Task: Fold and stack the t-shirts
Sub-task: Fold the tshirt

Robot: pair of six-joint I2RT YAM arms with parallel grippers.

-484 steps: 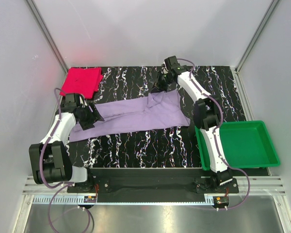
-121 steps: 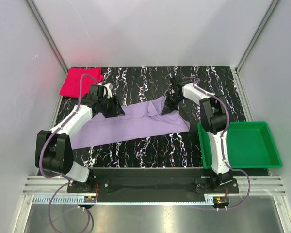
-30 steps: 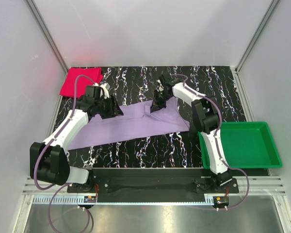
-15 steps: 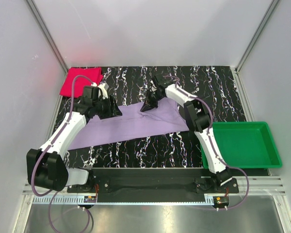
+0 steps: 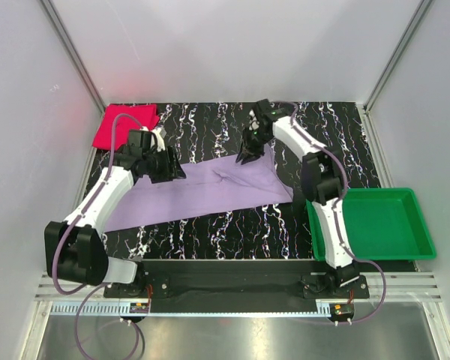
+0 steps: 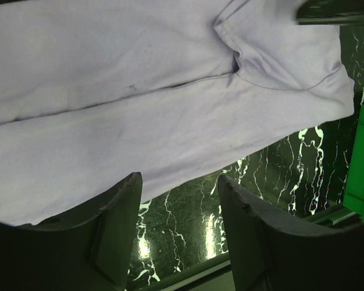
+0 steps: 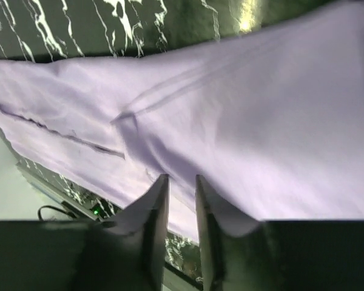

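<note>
The pink shirt (image 5: 124, 127) lies as a folded square at the far left corner of the desk (image 5: 232, 225), so we judge that half of the folding is done. The purple shirt (image 5: 202, 189) is mid-desk, laid out as a long slanted band from the near left towards the right. In the left wrist view a layered edge runs along its length, so we take it that a lengthwise fold is in. The right end looks loose and rumpled, with a flap lying over it. By our reckoning, the crosswise folds that would bring it to a square are left to do, and then the two shirts must be stacked. They lie apart now.

The left end effector (image 5: 167, 166) hangs over the band's far left edge. Its fingers (image 6: 118, 230) are well apart, with nothing between them. The right end effector (image 5: 248, 153) is over the far right part of the shirt. Its fingers (image 7: 153, 206) show a narrow gap, and we see no cloth pinched there.

A green tray (image 5: 379, 221) sits at the near right, close to the shirt's right end but not touching it. It holds nothing that we can see. The right arm reaches over that end of the shirt, and the left arm lies between the two shirts. Either could drag cloth on a careless pass.
</note>
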